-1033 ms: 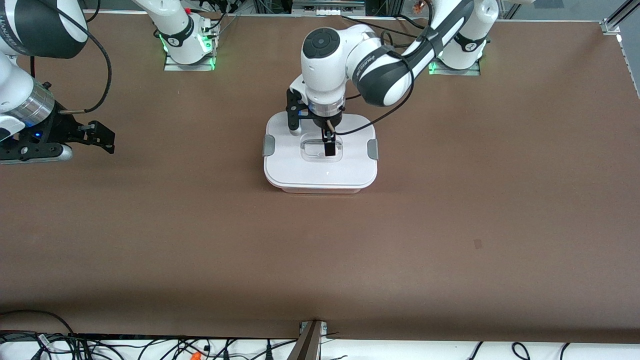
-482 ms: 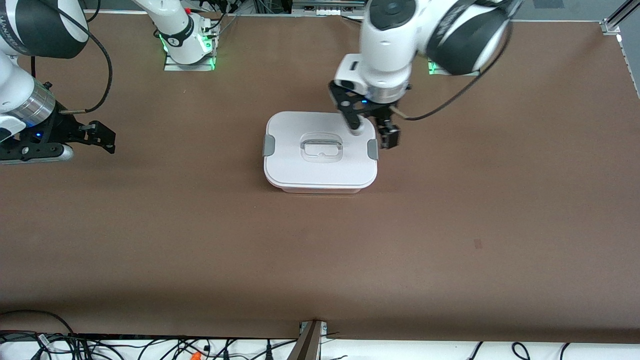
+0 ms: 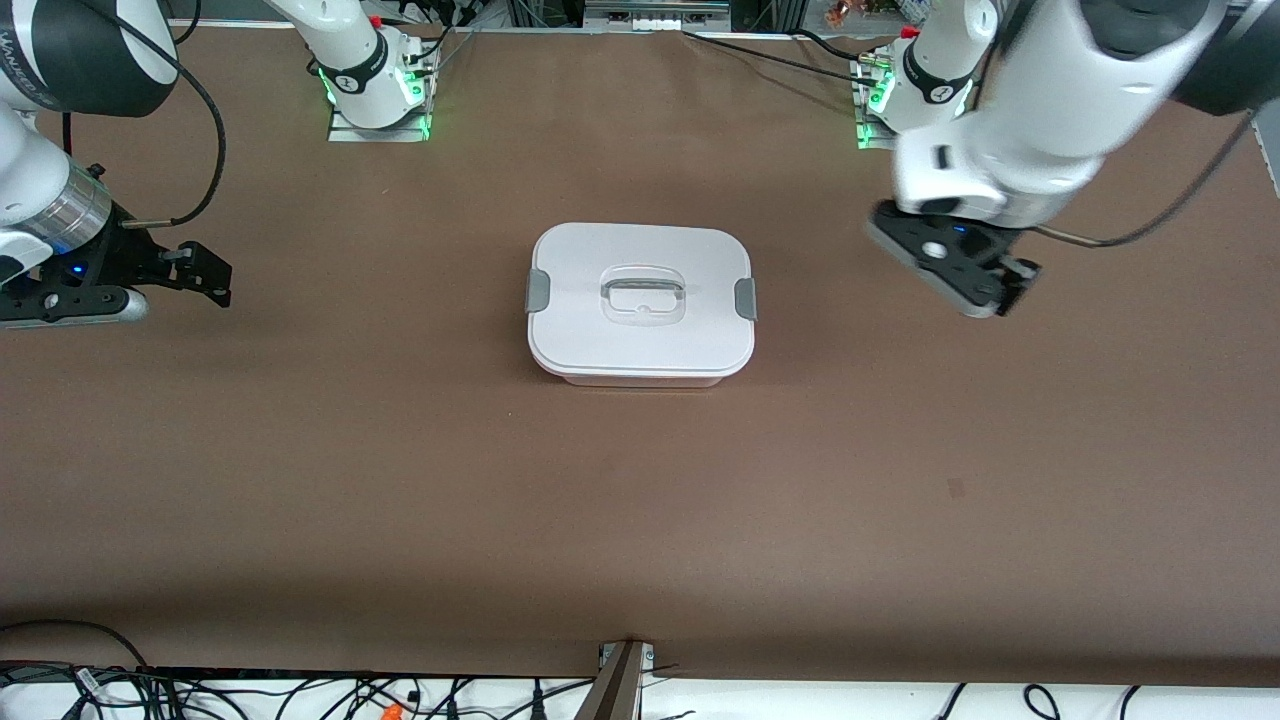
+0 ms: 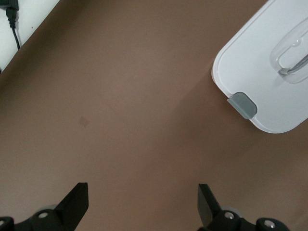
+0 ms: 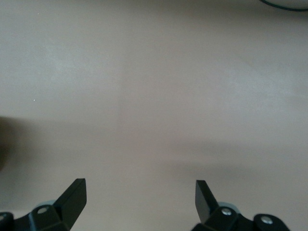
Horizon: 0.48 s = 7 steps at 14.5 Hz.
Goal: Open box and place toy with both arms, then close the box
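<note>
Box sits mid-table, one of it, white lid on; two grey clips at its 3 and 9 o'clock ends, one handle sunk in the middle. I can't see inside the tub, so no toy visible to me anywhere. Left wrist view cuts the box off, showing one corner and one clip. My left gripper hangs over bare table at the box's 3 o'clock, toward the left arm's end, fingers spread wide, holding nothing. My right gripper waits at the 9 o'clock table edge, partly cropped, fingers wide apart, empty.
</note>
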Available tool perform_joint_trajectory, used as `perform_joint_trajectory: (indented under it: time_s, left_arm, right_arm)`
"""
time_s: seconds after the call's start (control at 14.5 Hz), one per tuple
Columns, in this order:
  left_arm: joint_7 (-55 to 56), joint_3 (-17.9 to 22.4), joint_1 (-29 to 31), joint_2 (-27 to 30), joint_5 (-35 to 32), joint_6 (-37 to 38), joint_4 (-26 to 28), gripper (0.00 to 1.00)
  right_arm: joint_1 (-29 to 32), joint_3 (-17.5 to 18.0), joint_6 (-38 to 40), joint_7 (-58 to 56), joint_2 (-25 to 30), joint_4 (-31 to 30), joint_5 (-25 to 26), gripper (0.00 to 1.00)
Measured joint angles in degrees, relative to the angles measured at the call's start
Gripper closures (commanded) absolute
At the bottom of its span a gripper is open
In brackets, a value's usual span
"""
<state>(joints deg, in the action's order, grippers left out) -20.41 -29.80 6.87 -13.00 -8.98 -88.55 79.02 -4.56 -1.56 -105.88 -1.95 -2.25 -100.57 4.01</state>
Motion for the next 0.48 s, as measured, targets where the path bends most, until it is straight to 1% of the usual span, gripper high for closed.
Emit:
perform_joint_trajectory:
  time_s: [0.07,0.14,0.34,0.48]
  left_arm:
    - [0.1,0.96,0.93,0.1,1.21,0.0,-0.55,0.0]
    - [0.4,3.48,0.42,0.48,2.78,-0.01,-1.08,0.0]
    - [4.64,15.51,-4.5,3.37,10.05,-1.8,-0.57,0.0]
    - [11.57,22.94,-7.99,6.15,11.79,-3.75,2.58,0.0]
  right_arm:
    - [0.0,0.0,0.01,0.0,0.0,0.0,0.0,0.0]
    - [0.0,0.0,0.01,0.0,0.0,0.0,0.0,0.0]
    - [-0.01,0.0,0.03,0.0,0.0,0.0,0.0,0.0]
    - [-0.01,0.0,0.03,0.0,0.0,-0.01,0.0,0.0]
